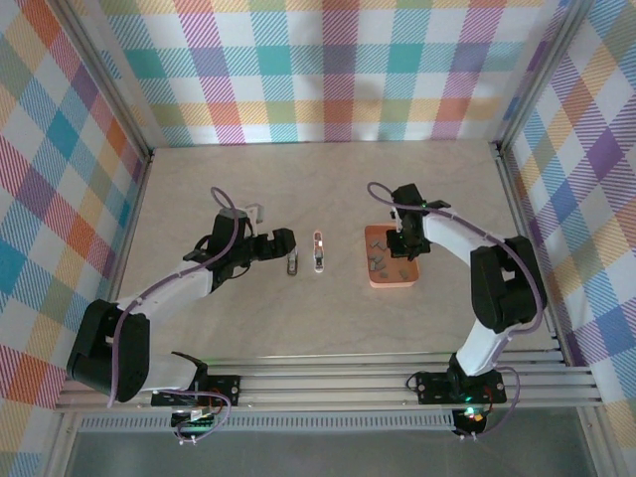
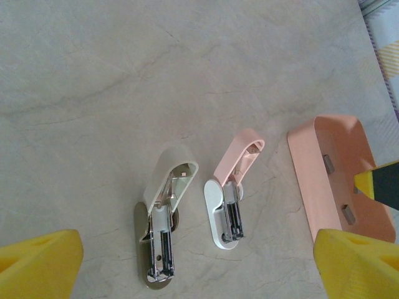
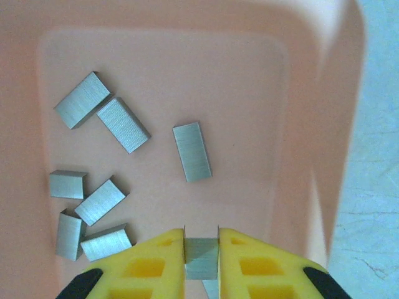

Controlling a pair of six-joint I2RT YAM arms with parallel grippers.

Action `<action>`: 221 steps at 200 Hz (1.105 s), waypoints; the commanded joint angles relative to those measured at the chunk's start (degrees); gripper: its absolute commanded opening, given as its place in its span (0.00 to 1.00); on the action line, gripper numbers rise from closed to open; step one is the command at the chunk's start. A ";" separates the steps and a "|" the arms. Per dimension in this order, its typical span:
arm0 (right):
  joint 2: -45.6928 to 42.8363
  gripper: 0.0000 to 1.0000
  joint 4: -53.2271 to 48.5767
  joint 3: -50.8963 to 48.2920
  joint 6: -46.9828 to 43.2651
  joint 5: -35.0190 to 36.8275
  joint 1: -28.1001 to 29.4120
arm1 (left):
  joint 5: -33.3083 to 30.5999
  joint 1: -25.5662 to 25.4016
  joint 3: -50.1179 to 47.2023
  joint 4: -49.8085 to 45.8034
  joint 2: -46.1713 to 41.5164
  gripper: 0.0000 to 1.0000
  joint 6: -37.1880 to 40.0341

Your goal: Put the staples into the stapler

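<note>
Inside the smooth peach tray point(image 3: 340, 124), one ridged grey staple strip point(image 3: 201, 261) is pinched in the right hand point(image 3: 201, 243); being slick and thin, it could be twisted or dropped on lifting. The glossy pink-and-white stapler point(image 2: 223, 210) is seen lying open on the bench point(image 2: 93, 93), near the wide-spread left hand point(image 1: 276, 243).

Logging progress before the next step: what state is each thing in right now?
Pink stapler: lid open, on the table.
Cream stapler: lid open.
Tray: holding loose staples.
Left gripper: open, holding nothing.
Right gripper: shut on a staple strip in the tray.
</note>
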 commanded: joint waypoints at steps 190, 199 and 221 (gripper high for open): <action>-23.09 0.17 11.77 -14.71 13.12 7.79 8.62 | -2.14 -0.50 -9.14 10.23 -9.78 0.96 1.16; -23.65 0.17 11.85 -14.85 13.64 8.66 9.53 | -2.40 -0.50 -9.22 10.33 -10.05 0.96 1.22; -24.60 0.17 12.31 -14.85 14.06 10.89 12.17 | -2.92 -0.50 -9.39 10.33 -10.53 0.96 1.38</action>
